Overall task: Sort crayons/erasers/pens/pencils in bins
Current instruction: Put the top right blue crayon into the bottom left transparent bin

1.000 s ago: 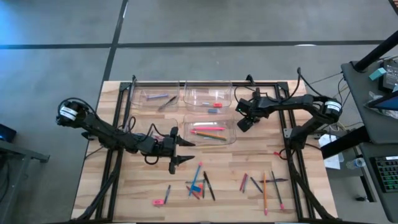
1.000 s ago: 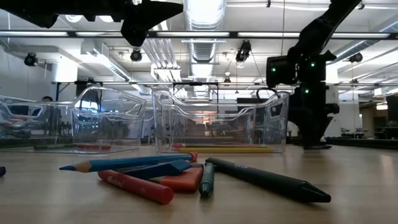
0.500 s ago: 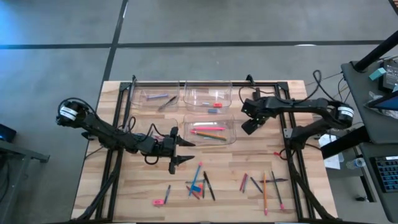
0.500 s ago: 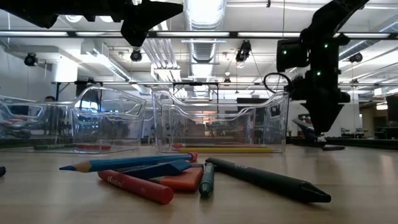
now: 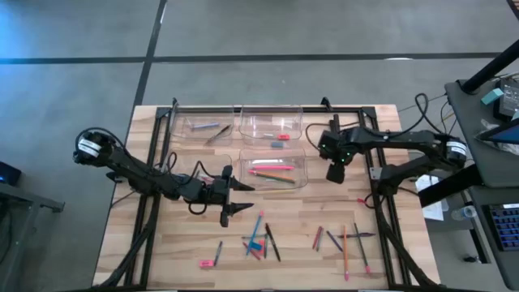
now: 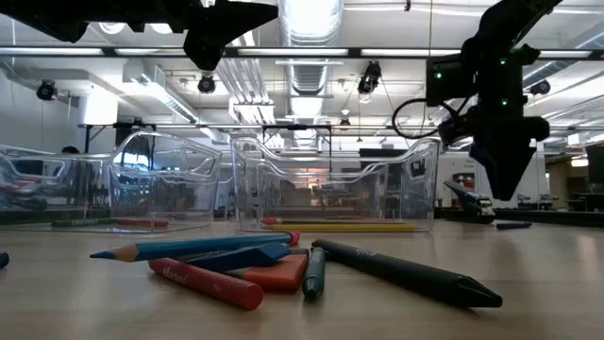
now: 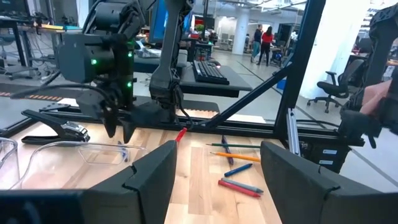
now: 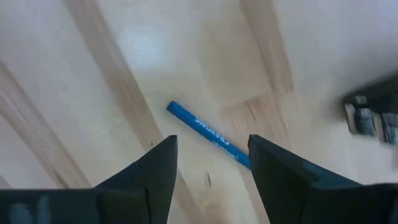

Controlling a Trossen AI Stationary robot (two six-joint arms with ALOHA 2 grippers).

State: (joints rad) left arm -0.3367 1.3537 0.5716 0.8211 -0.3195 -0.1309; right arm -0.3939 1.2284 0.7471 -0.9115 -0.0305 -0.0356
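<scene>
A: Anything shifted in the last second?

B: Yes. Risen a little by the bins; now hovering with the right hand just beside them, fingers apart and empty, above a blue crayon lying on the tabletop.

A: Meaning for the sort?

B: Probably lining up the next pick. No change with the left hand: parked mid-tabletop, fingers apart, holding nothing.
</scene>
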